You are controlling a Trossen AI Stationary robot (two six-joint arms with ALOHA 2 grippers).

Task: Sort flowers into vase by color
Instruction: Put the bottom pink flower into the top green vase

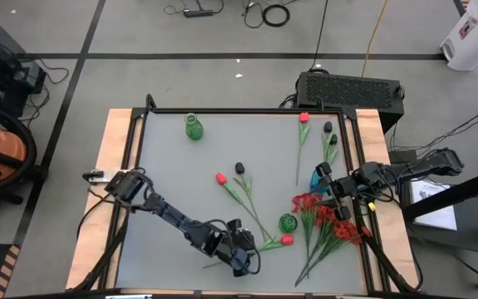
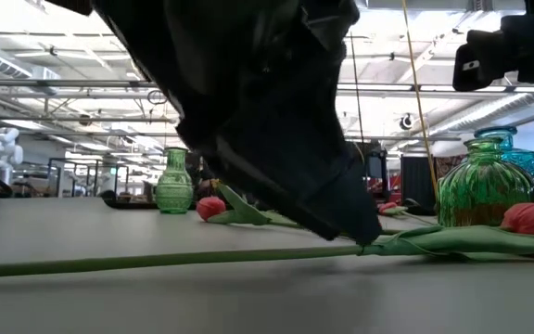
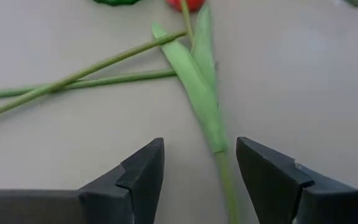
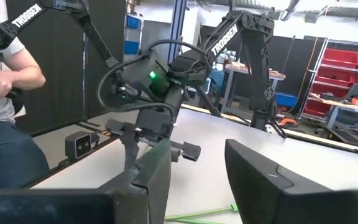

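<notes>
Grey table [image 1: 181,178] is framed in wood, with cables strewn on the floor behind it. Flowers are scattered across it, all measured here from the green vase [image 1: 287,223] at its near right. A red tulip [image 1: 287,240] lies just in front of that vase, its stem [image 3: 222,171] running to the left. The left gripper [image 1: 241,259] is lowered over this stem, fingers [image 3: 143,169] spread wide on either side, nothing grasped. A red bunch [image 1: 330,218] is spread just right of the vase. The right gripper [image 1: 326,184] is held above that bunch, open and empty. A second green vase [image 1: 192,127] stands far back-left. A person's arm [image 4: 8,74] is seen beyond the table.
</notes>
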